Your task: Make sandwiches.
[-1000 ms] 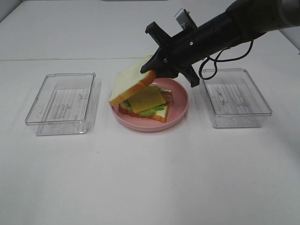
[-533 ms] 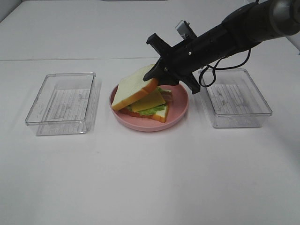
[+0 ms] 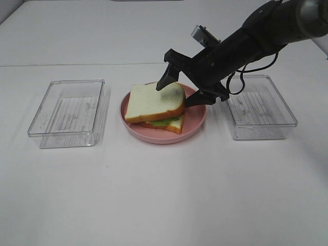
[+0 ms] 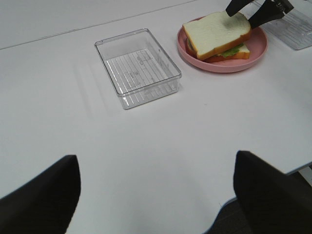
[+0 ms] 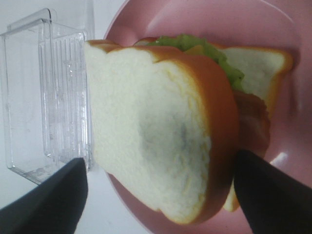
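The sandwich (image 3: 155,105) lies on the round pink plate (image 3: 197,121) in the middle of the table. Its top white slice sits a little skewed over green lettuce, reddish bacon and the bottom slice. My right gripper (image 3: 184,88) hovers at the sandwich's back right edge, open, one finger on each side of the top slice and holding nothing. The right wrist view shows the top slice (image 5: 151,141) close up between the two dark fingertips (image 5: 53,200). My left gripper (image 4: 156,200) stands open far from the sandwich (image 4: 217,33), nothing between its fingers.
One clear plastic tray (image 3: 66,113) stands left of the plate and a second clear tray (image 3: 259,105) right of it, under the right arm. The left wrist view shows the left tray (image 4: 139,68) and the table's near edge.
The right gripper lowered the tilted top bread slice onto the stack and opened, letting it go. The slice now lies flat over the cheese. The left gripper has not moved.
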